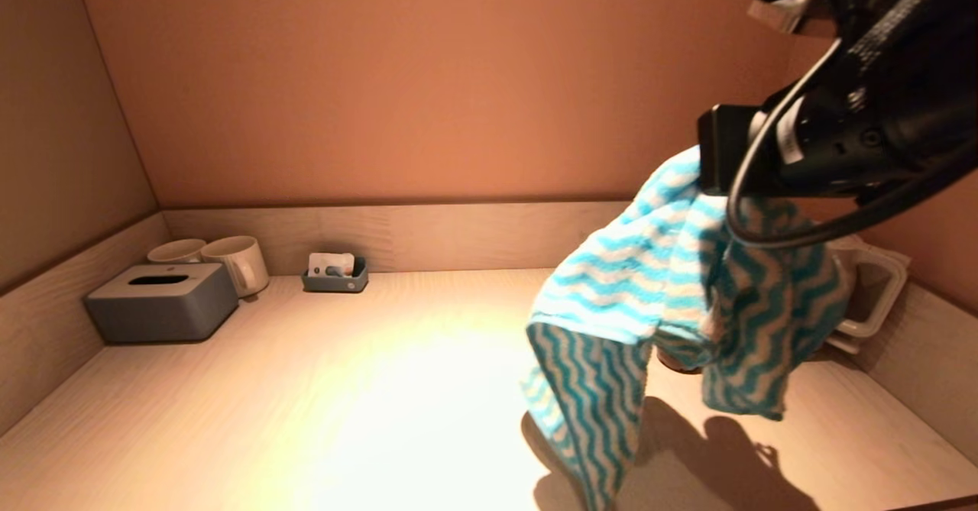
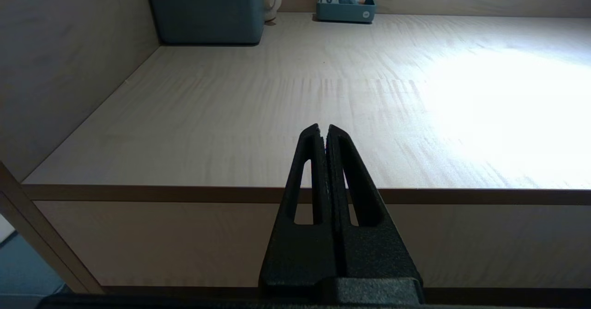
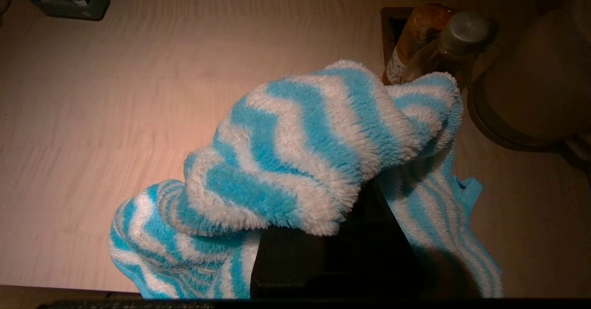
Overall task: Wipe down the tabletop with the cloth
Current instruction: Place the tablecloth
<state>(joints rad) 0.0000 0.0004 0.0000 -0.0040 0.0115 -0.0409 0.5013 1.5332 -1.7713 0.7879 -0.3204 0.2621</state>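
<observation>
A fluffy cloth (image 1: pixel 672 289) with turquoise and white zigzag stripes hangs from my right gripper (image 1: pixel 726 152), lifted above the right half of the light wooden tabletop (image 1: pixel 344 389). Its lowest corner hangs close to the table near the front edge. In the right wrist view the cloth (image 3: pixel 300 147) drapes over the right gripper (image 3: pixel 332 235) and hides its fingertips. My left gripper (image 2: pixel 323 129) is shut and empty, parked just in front of the table's front edge (image 2: pixel 138 193) on the left side.
A grey tissue box (image 1: pixel 162 301), two white mugs (image 1: pixel 237 263) and a small grey tray of sachets (image 1: pixel 334 274) stand at the back left. A white kettle (image 1: pixel 871 289) and two bottles (image 3: pixel 455 36) stand at the back right, behind the cloth. Walls close in three sides.
</observation>
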